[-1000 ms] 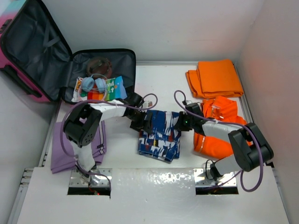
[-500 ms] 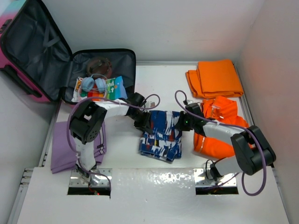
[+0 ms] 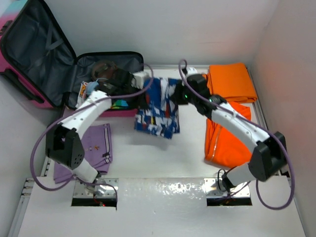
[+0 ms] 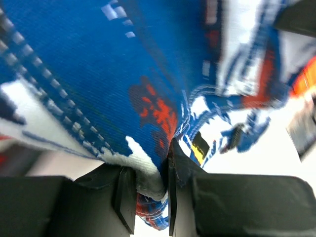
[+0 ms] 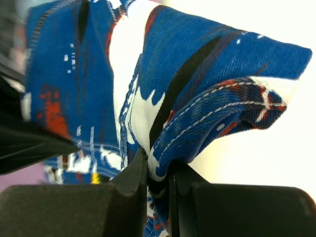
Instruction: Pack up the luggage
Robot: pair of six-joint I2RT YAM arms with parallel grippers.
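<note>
Currently the luggage (image 3: 35, 50) sits open at 10 o'clock in the top view. Its lid leans up against the wall and its base lies flat on the table (image 3: 192, 163), grey lining showing. Light blue headphones (image 3: 92, 88) and a multicoloured flat item (image 3: 118, 103) lie in the base.

At the base's 3 o'clock edge, a blue, white and red patterned garment (image 3: 158, 108) hangs between the two arms.
- Left gripper (image 4: 148, 185): clenched on a fold of the garment's edge; cloth is pinched between the fingers in the wrist view.
- Right gripper (image 5: 157, 173): likewise clamped on a stitched hem of the same garment.

Further out:
- folded orange cloth (image 3: 229, 81) at 2 o'clock
- rumpled orange garment (image 3: 227, 138) at 3 o'clock, under the right arm
- purple garment (image 3: 98, 148) at 8 o'clock, beside the left arm's base
</note>
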